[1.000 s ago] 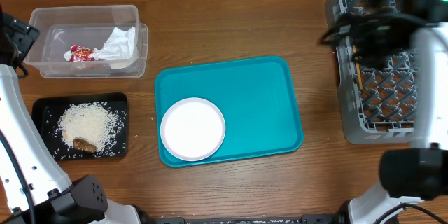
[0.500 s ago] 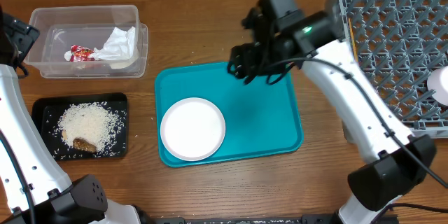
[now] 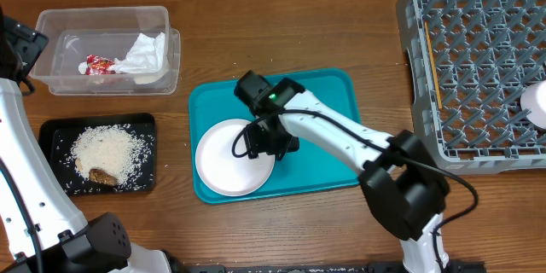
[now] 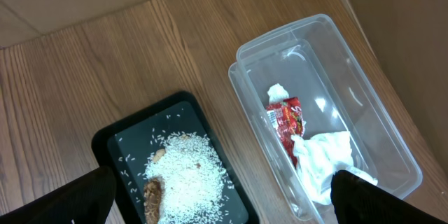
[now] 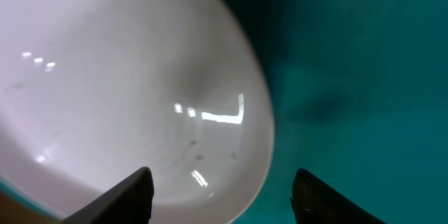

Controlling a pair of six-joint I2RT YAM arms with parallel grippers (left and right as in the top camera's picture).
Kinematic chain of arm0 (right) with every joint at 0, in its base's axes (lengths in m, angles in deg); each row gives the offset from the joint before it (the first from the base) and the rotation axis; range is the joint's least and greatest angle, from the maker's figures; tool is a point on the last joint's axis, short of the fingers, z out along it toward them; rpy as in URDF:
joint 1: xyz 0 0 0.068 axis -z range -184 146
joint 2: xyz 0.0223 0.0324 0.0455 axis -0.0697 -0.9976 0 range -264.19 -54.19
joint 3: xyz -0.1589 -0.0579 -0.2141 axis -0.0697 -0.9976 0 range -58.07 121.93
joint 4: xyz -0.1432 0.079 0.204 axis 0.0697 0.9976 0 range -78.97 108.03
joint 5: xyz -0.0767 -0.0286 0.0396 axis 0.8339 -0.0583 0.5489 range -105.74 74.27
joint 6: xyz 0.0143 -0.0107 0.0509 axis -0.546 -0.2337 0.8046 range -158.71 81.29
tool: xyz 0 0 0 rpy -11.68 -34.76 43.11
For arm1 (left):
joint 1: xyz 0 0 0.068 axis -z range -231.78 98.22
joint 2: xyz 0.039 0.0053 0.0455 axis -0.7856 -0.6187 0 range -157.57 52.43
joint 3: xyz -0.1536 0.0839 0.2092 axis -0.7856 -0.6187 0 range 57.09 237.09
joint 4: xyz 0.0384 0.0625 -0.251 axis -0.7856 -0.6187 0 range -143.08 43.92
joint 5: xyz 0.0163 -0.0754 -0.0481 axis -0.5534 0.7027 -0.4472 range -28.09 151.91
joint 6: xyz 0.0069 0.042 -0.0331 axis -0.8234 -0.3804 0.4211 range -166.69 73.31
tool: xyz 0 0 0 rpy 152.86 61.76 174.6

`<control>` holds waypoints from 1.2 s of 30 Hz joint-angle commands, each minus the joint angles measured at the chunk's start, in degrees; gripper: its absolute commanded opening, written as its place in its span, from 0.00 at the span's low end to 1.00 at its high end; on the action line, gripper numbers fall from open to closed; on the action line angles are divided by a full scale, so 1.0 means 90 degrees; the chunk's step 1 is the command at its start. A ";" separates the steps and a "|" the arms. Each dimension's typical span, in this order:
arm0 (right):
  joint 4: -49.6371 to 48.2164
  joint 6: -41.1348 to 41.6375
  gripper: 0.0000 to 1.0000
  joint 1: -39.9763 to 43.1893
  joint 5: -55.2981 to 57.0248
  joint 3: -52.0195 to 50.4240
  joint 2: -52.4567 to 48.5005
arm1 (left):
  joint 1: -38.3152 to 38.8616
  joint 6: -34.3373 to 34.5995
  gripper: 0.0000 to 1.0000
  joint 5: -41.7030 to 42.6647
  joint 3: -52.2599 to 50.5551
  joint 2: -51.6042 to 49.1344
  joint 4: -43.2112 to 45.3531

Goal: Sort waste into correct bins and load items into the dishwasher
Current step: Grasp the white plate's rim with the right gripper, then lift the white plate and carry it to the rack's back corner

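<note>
The large round white plate (image 3: 229,160) lies on the teal tray (image 3: 324,124); it fills about the left half of the right wrist view (image 5: 126,84). My right gripper (image 3: 266,142) (image 5: 220,199) is open, low over the plate's right rim, one finger over the plate and one over the tray. The clear tub (image 3: 60,26) (image 4: 364,105) holds the crumpled napkin (image 3: 143,51) (image 4: 323,154) and the red-and-white wrapper (image 3: 98,66) (image 4: 285,120). The black tray (image 3: 51,132) (image 4: 119,136) holds rice (image 3: 109,152) (image 4: 189,175) and a brown scrap (image 3: 102,175) (image 4: 152,194). My left gripper (image 4: 220,206) is open, high above them. The grey rack (image 3: 473,60) holds chopsticks (image 3: 429,47) and something white (image 3: 536,102).
The brown wooden table (image 3: 256,34) carries everything. The rack stands at the right edge. The left arm (image 3: 17,136) runs down the left edge beside the tub and the black tray.
My right arm swung from the rack at the right, across the teal tray, down to the plate's right rim. The left arm has not moved.
</note>
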 commanded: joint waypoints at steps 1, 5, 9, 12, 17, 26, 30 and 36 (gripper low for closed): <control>-0.0032 0.0653 0.65 -0.0041 0.0767 0.0007 -0.0223 | 0.0015 0.0112 1.00 -0.0066 0.0027 -0.0051 0.0002; -0.0100 0.0653 0.63 -0.0039 0.0765 -0.0027 -0.0330 | 0.0012 0.0112 1.00 -0.0066 0.0027 -0.0051 0.0002; -0.0367 0.0653 0.45 -0.0049 0.0760 -0.0236 -0.0374 | 0.0012 0.0112 1.00 -0.0066 0.0027 -0.0051 0.0002; -0.0406 0.0763 0.36 -0.0046 0.0767 -0.0267 -0.0374 | 0.0015 0.0112 1.00 -0.0066 0.0027 -0.0051 0.0002; -0.0204 0.0835 0.16 -0.0005 0.0801 -0.0066 -0.0342 | 0.0015 0.0112 1.00 -0.0066 0.0027 -0.0051 0.0002; 0.1608 0.0403 0.04 0.0971 0.1953 0.1773 -0.0058 | 0.0015 0.0112 1.00 -0.0066 0.0027 -0.0051 0.0002; 0.2713 0.0401 0.04 0.1766 0.3444 0.3203 0.0061 | 0.0012 0.0112 1.00 -0.0066 0.0027 -0.0051 0.0002; 0.3198 0.0046 0.04 0.3432 0.4250 0.5122 0.0066 | 0.0012 0.0112 1.00 -0.0066 0.0027 -0.0051 0.0002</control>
